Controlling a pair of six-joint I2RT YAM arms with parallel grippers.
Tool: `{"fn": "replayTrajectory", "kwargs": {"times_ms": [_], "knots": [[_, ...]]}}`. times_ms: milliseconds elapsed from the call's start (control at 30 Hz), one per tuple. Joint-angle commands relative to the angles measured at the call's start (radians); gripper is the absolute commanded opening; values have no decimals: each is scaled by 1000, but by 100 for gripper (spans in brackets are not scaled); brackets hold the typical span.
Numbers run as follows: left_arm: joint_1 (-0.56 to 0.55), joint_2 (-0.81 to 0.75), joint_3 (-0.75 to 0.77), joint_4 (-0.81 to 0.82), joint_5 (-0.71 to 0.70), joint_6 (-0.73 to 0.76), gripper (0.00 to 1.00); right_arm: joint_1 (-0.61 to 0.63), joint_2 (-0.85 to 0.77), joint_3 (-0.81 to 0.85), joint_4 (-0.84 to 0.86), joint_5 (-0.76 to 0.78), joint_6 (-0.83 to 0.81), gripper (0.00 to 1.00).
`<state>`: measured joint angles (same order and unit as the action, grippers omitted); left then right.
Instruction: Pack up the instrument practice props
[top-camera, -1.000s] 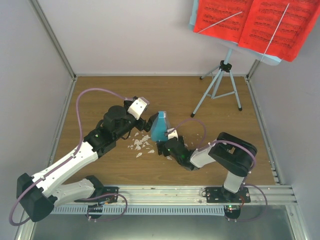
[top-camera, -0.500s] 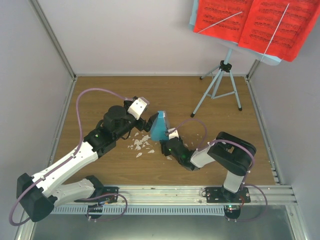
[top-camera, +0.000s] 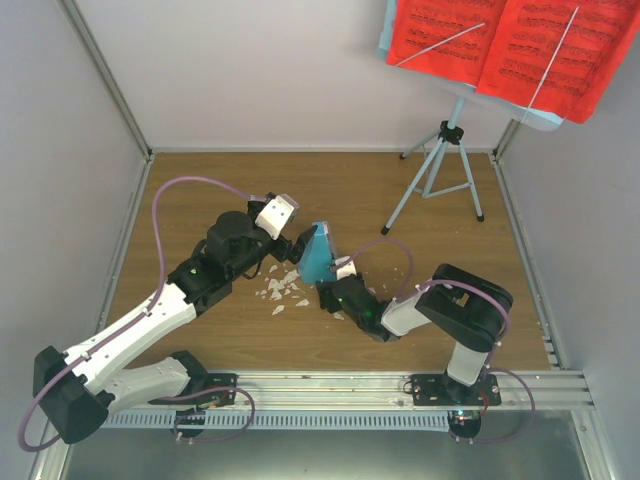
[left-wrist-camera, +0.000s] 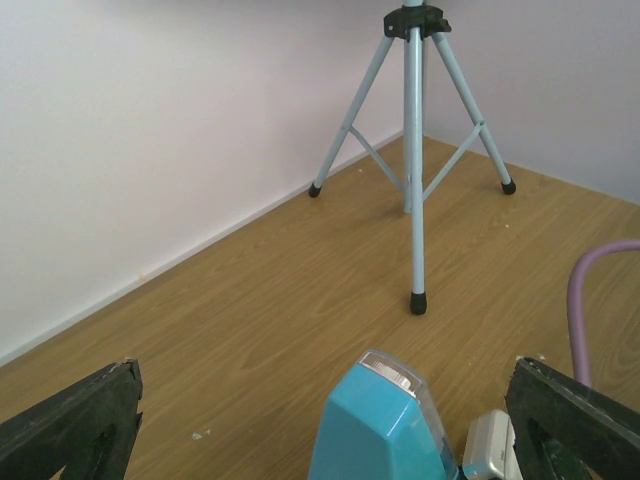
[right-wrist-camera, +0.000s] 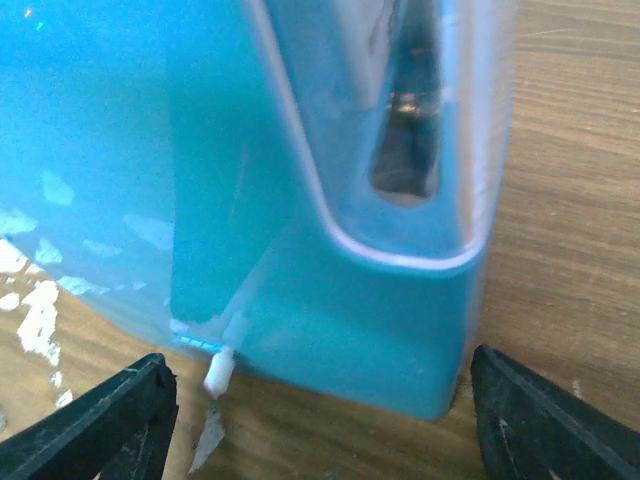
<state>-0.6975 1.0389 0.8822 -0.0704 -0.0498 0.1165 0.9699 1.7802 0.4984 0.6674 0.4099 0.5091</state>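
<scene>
Frame centre: box (top-camera: 318, 255) on table (top-camera: 200, 190). Left end effector (top-camera: 291, 246) and right end effector (top-camera: 330, 290) both wide, straddling it, probably lining up a grasp.

Small white scraps (top-camera: 283, 290) lie scattered near the middle of the wooden tabletop (top-camera: 200, 190). Pale walls (top-camera: 250, 70) stand around it, and a metal rail (top-camera: 330, 385) runs along its near edge.
</scene>
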Motion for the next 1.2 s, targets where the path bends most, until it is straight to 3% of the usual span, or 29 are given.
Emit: {"fn": "replayTrajectory", "kwargs": {"times_ms": [0,100,233,333,533,633,867,1167], "knots": [[6,-6,-9,55,-4,7,99,1,-17,-25,-101,-36,0,88],[6,-11,-11,55,-7,6,99,0,-99,-56,-112,-52,-10,99],[6,-14,-11,55,-9,3,99,-25,-275,-200,-48,-102,23,100],[6,-14,-10,54,-9,2,99,-69,-418,-264,-103,-125,57,100],[6,-11,-11,52,-18,1,99,-267,-578,-272,-205,-282,101,96],[5,-10,-11,52,-21,0,99,-355,-556,-248,-198,-375,89,85],[6,-7,-12,50,-32,3,99,-373,-354,-94,-254,-452,60,61],[6,-8,-14,52,-41,8,99,-366,-158,-19,-145,-609,-6,53]]}}
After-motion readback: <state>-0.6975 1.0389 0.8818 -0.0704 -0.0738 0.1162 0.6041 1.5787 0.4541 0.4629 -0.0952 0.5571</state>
